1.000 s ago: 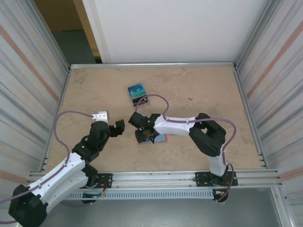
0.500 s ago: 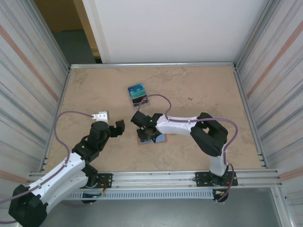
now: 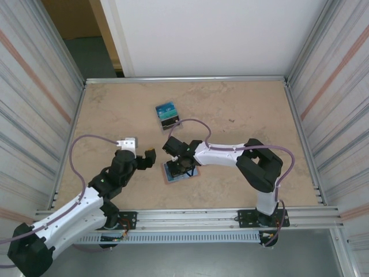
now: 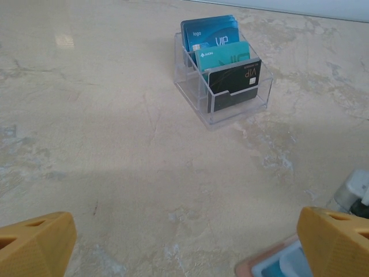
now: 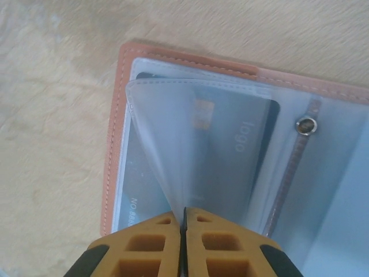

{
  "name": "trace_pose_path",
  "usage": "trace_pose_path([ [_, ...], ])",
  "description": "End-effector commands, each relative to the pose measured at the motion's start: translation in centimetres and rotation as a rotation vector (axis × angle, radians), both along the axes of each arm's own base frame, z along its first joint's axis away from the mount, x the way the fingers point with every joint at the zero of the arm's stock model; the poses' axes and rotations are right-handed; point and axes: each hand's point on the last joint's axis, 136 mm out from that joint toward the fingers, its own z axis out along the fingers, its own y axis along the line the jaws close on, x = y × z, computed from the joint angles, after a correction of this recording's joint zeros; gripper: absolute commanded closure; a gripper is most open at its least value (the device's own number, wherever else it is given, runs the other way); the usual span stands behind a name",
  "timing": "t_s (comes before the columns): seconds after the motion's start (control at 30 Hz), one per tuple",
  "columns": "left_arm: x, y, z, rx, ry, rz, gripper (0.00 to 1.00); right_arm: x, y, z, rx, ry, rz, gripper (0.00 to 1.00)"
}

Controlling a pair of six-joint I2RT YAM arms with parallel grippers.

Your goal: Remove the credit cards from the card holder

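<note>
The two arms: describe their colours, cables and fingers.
Both the left arm and the right arm have white links joined by bulky black joints, on black bases. A thin purple cable loops loosely along each. The left fingers and right fingers are blocky orange-yellow pieces with moulded recesses.

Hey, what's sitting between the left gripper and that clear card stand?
Nothing. In the left wrist view, only bare table runs from the open left gripper up to the stand.
</note>
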Motion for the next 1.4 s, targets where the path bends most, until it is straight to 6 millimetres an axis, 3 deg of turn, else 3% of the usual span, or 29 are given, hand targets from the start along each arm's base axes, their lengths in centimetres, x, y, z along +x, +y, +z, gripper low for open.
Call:
trace_pose_path([
  [0.0,0.5,0.1,1.9,0.013,-0.061,0.022,0.01,-1.0,-0.6,1.6,0.021,-0.003,0.043,0.90],
  [0.23,0.8,-0.3,2.0,0.025,-0.061,0.010,0.01,1.1,-3.3,2.3,-0.025,-0.066,-0.060,0.80],
  [0.57,0.5,-1.4,1.2,0.096,-0.028,-0.015,0.01,3.8,-7.6,1.4,-0.074,-0.066,-0.252,0.70],
  [0.9,-1.3,-3.4,-1.8,0.275,0.093,-0.024,0.01,5.9,-11.3,1.4,-0.091,-0.084,-0.387,0.72],
  [1.17,-3.3,-4.7,-4.7,0.385,0.192,-0.045,0.01,6.5,-11.1,4.5,0.059,-0.126,-0.388,0.71],
  [1.37,-4.4,-4.6,-7.4,0.363,0.297,-0.027,0.01,5.9,-9.2,5.6,0.181,-0.075,-0.337,0.71],
])
